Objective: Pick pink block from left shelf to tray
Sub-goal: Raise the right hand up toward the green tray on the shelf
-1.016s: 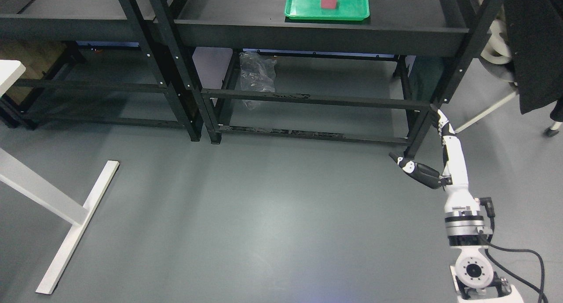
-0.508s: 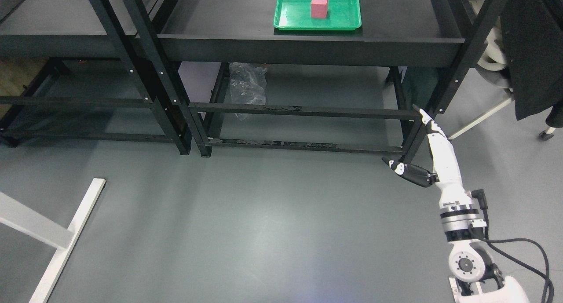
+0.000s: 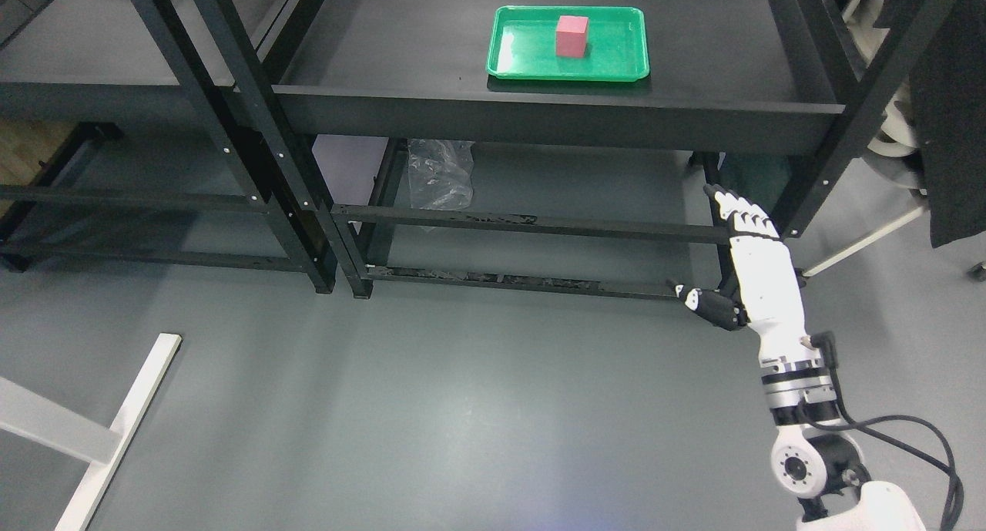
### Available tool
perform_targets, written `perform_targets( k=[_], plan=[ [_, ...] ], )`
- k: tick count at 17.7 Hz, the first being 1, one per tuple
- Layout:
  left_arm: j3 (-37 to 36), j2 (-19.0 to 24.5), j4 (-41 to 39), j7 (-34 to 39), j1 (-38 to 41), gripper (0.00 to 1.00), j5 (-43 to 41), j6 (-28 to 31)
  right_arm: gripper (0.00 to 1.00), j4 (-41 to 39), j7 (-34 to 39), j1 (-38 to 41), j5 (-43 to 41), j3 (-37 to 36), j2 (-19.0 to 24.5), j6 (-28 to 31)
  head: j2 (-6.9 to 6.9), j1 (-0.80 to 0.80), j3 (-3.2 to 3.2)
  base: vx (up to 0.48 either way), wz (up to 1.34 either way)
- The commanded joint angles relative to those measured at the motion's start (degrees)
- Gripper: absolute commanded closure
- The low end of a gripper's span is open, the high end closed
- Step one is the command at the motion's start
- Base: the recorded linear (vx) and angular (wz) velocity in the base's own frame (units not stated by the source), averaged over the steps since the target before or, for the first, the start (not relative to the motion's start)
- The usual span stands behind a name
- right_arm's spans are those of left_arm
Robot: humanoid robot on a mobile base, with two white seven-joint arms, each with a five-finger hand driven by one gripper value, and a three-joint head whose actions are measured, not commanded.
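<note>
1. Task object: the pink block (image 3: 572,36) stands upright inside the green tray (image 3: 516,62), slightly right of the tray's middle, on the top deck of the black shelf (image 3: 539,119) at twelve o'clock in the head view.

2. Change noted: across the last second the whole scene has slid down and sideways in the frame, so the camera has moved — the tray and block have not. Block and tray keep the same relation to each other throughout.

3. Right hand (image 3: 751,253): at four o'clock, its arm entering from the lower right corner. It has turned from edge-on to showing its white back. Fingers (image 3: 738,211) are extended and close alongside one another, thumb splayed out toward nine o'clock; it holds nothing.

4. Clearance: the hand overlaps the shelf's right front leg in the picture — whether it touches the frame cannot be judged from this angle.

5. Left arm: not seen.

6. Assessment: the block already rests in the tray, well apart from the hand. In my judgement the robot is reaching toward the tray.
</note>
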Motion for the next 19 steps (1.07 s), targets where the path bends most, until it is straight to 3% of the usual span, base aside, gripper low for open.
perform_targets(
  k=[1, 4, 8, 11, 15, 19],
  plan=[
    [0.00, 1.00, -1.00, 0.03, 1.14, 0.00, 0.00, -0.02, 0.01, 0.08, 0.56, -0.10, 44.71, 3.12, -1.07, 0.11, 0.00, 0.00, 0.00, 0.219, 0.10],
    [0.00, 1.00, -1.00, 0.03, 1.14, 0.00, 0.00, -0.02, 0.01, 0.08, -2.59, 0.26, 43.41, 3.21, -0.81, 0.29, 0.00, 0.00, 0.00, 0.231, 0.09],
    [0.00, 1.00, -1.00, 0.03, 1.14, 0.00, 0.00, -0.02, 0.01, -0.01, -12.79, 0.78, 38.92, 3.21, -0.90, 3.97, 0.00, 0.00, 0.00, 0.242, 0.09],
    [0.00, 1.00, -1.00, 0.03, 1.14, 0.00, 0.00, -0.02, 0.01, -0.01, -14.12, 0.87, 38.04, 3.21, -0.64, 4.59, 0.00, 0.00, 0.00, 0.256, 0.10],
    [0.00, 1.00, -1.00, 0.03, 1.14, 0.00, 0.00, -0.02, 0.01, -0.01, -26.58, 0.52, 30.05, 3.12, -0.19, 6.88, 0.00, 0.00, 0.00, 0.250, 0.11],
    [0.00, 1.00, -1.00, 0.03, 1.14, 0.00, 0.00, -0.02, 0.01, -0.01, -26.78, -0.01, 29.42, 3.21, 0.16, 6.79, 0.00, 0.00, 0.00, 0.229, 0.10]
  ],
)
